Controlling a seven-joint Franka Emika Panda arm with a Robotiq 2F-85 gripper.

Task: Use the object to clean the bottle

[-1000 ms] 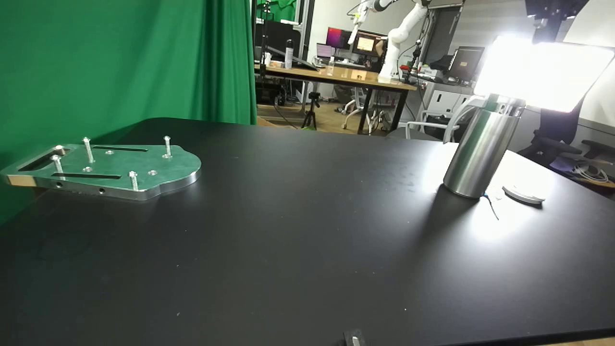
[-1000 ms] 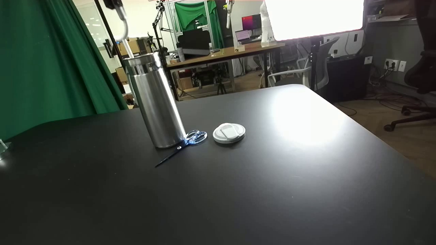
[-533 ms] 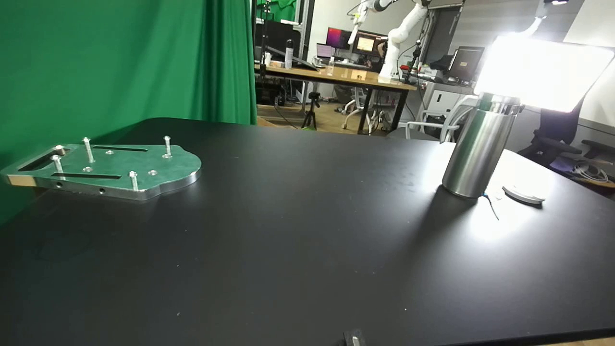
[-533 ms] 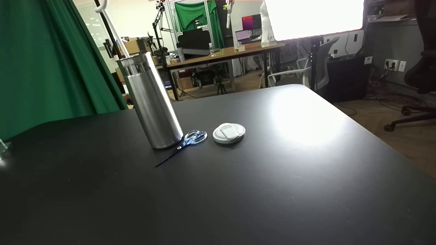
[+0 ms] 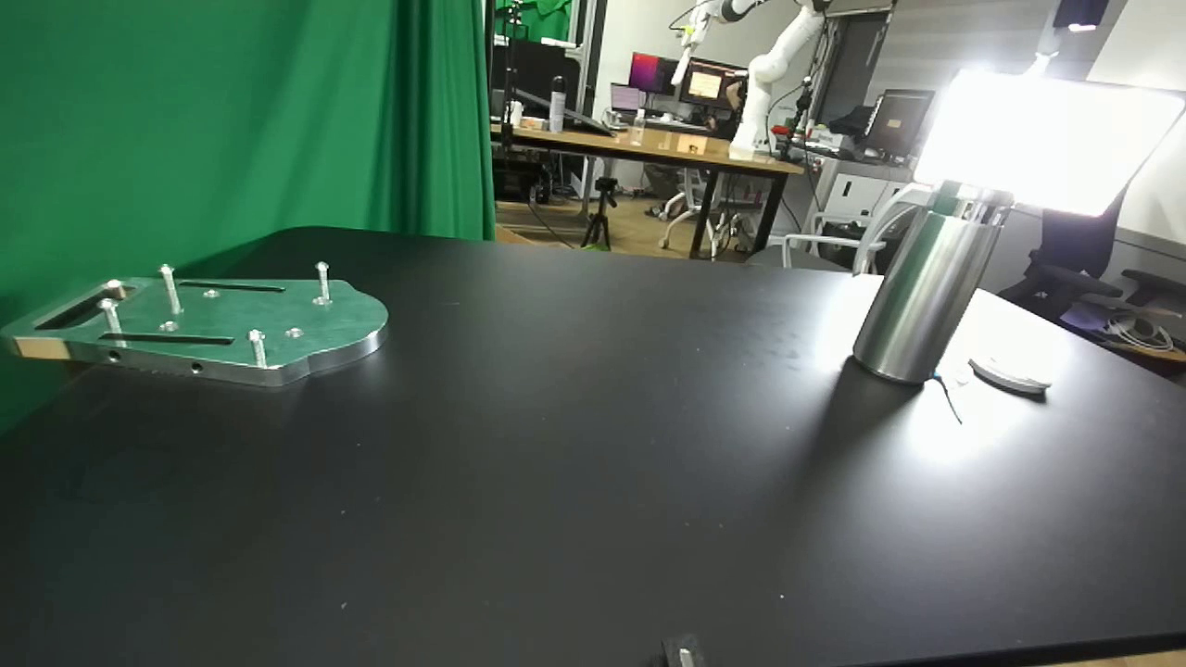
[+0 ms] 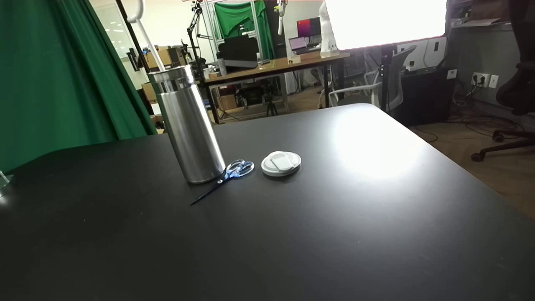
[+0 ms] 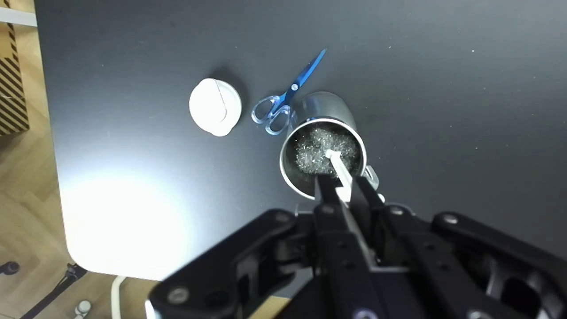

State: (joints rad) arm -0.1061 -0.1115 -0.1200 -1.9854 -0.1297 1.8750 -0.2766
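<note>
The bottle (image 6: 190,129) is a tall brushed-silver cylinder standing on the dark table, also in an exterior view (image 5: 927,287). It looks leaning in both exterior views; how much is real tilt I cannot tell. In the wrist view I look into its open mouth, past its outer wall (image 7: 328,106). A brush with a white bent handle (image 6: 151,48) goes down into it. Its shiny bristles (image 7: 316,148) are inside the bottle. My gripper (image 7: 345,184) is closed around the white handle, above the bottle mouth. The gripper is out of frame in an exterior view where the handle shows.
Scissors (image 6: 238,168) with clear-blue handles lie against or right beside the bottle's base. A white lid (image 6: 281,164) lies near them. A silver plate with upright pegs (image 5: 222,320) sits at the table's far side. A bright light panel (image 5: 1047,139) stands behind the bottle.
The brush handle has risen out of the bottle, then dropped back slightly. The bottle's top has swung sideways and partly back, and its base has shifted slightly. Scissors and lid have not moved.
</note>
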